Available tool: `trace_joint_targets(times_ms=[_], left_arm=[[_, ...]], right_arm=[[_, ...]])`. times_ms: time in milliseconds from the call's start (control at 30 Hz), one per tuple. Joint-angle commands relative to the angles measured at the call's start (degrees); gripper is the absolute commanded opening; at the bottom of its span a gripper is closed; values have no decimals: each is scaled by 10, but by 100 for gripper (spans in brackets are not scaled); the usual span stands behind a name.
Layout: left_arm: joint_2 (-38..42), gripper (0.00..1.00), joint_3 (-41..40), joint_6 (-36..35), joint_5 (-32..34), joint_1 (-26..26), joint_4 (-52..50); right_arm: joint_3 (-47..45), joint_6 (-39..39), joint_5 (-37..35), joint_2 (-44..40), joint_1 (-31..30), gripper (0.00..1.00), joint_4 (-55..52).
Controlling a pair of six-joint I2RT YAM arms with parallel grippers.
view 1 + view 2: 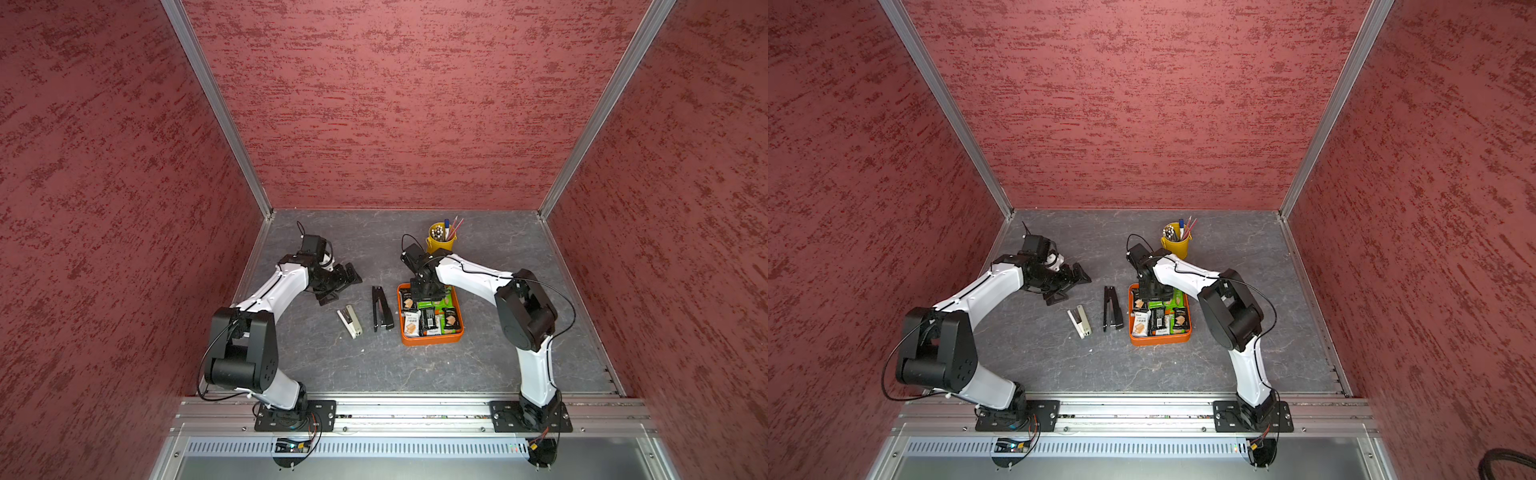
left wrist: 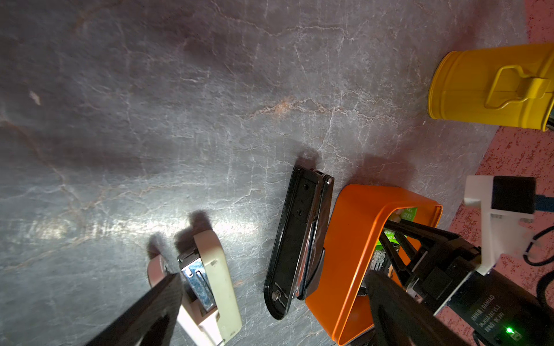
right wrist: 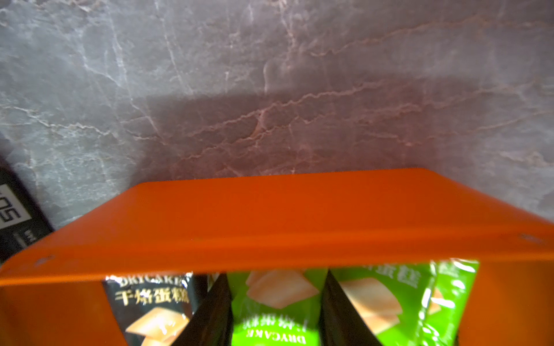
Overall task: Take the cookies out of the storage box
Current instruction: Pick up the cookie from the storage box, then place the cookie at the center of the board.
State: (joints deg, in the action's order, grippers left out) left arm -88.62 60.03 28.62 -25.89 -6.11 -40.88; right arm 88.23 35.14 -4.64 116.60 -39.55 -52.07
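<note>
While the right tool (image 3: 274,280) reaches down into the orange box (image 1: 432,338), its two fingers (image 3: 209,317) stand on either side of a green packet (image 3: 269,326); whether they pinch it I cannot tell. The cookies (image 1: 432,320) lie inside the box, which rests on the tabletop (image 1: 374,365). The left tool (image 1: 341,286) is released, jaws wide, near the beige stapler (image 1: 350,322).

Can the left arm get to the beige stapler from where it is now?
Probably yes. The left tool is open and close to the beige stapler, with only bare table between them; the black stapler lies off to the side.
</note>
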Motion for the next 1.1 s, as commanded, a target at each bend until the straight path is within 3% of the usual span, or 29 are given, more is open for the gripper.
trace_joint_targets(times_ms=[0, 333, 667, 900, 1067], left_arm=[[10, 100, -9, -3, -11, -1, 10], [-18, 100, 32, 31, 12, -78, 15], [-55, 100, 76, 120, 52, -173, 50], [-57, 100, 73, 158, 79, -202, 58], [-53, 100, 70, 171, 94, -212, 56]], right_arm=[[-16, 4, 7, -50, -5, 38, 1], [-84, -8, -2, -178, -5, 38, -24], [-74, -94, -70, -199, 9, 39, -113], [-56, -140, -68, -186, 69, 40, -111], [-41, -166, -28, -166, 130, 41, -87]])
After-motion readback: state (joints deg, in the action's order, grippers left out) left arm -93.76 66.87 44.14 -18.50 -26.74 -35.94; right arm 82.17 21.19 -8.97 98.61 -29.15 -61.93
